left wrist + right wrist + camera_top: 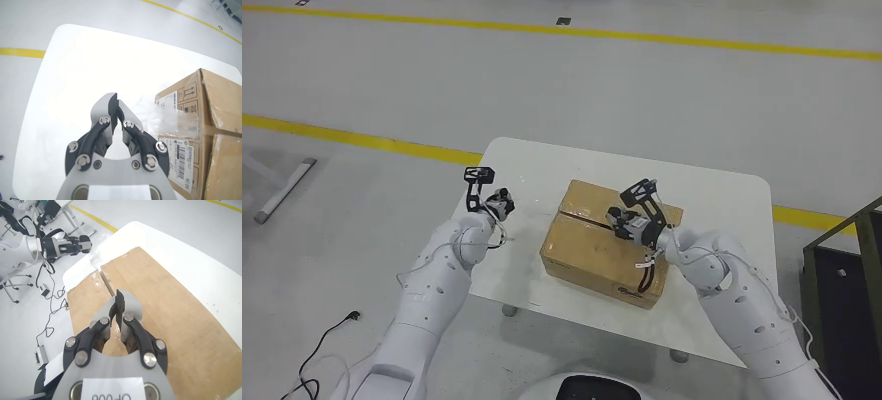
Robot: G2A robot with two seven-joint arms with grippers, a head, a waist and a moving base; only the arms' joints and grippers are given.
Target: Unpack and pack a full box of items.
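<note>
- Your right end effector [118, 300] is clenched, pads pressed together with nothing between them.
- It hangs over the top of the box [170, 317], its tips pointing at the seam [106, 283] between the two flaps. You cannot tell from these views whether the tips touch the cardboard.
- Your left end effector [115, 99] is clenched as well, pads meeting at the tips, and it grasps nothing.
- It sits over bare worktop [85, 66] near the left edge, off the box's left end face and clear of it.
- The box is brown cardboard and stands near the middle of the worktop, set at a slight angle to its edges.
- Both flaps [87, 289] lie flat, and the seam shows as a narrow dark gap across the top. Glossy tape covers parts of the flaps beside it.
- A crumpled strip of clear film [170, 119] lies against the left end face of the box, below the seam, between the labels there.
- The worktop is white with rounded corners.
- Beyond it you have a pale floor [642, 100] crossed by a yellow line [342, 135].
</note>
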